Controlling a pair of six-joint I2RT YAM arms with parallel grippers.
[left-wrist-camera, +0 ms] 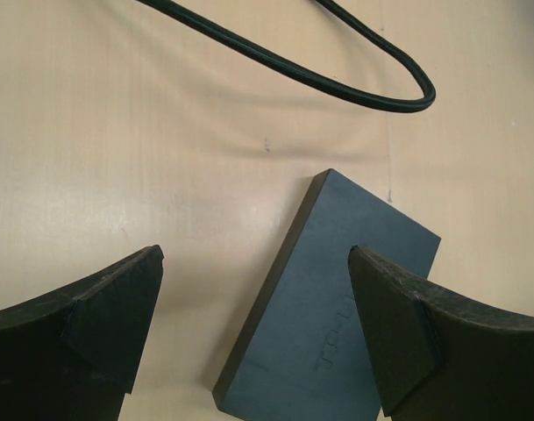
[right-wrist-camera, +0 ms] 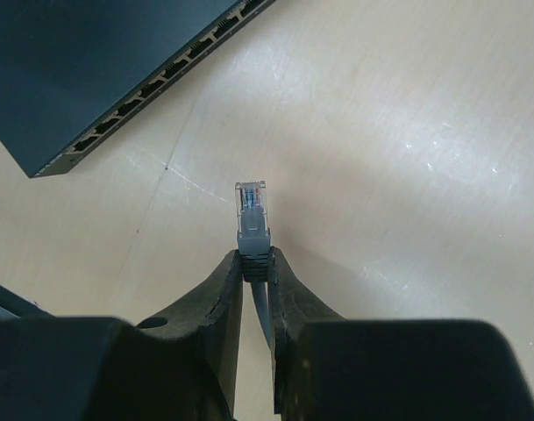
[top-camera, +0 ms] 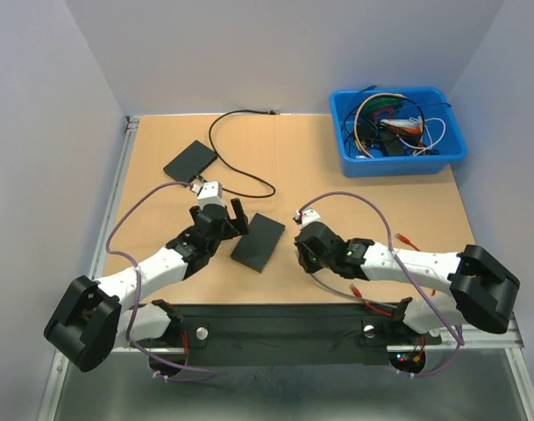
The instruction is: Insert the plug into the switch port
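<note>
Right end effector [right-wrist-camera: 255, 263] pinches grey, clear-tipped plug [right-wrist-camera: 252, 212].

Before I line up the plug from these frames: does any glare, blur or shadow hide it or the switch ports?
Right wrist: plug sharp, switch ports dim but readable, only small glare specks on the table. Left wrist: left gripper fingers dark, slightly soft; switch top clear. Top external: even light, soft shadows, ports too small to see.
</note>
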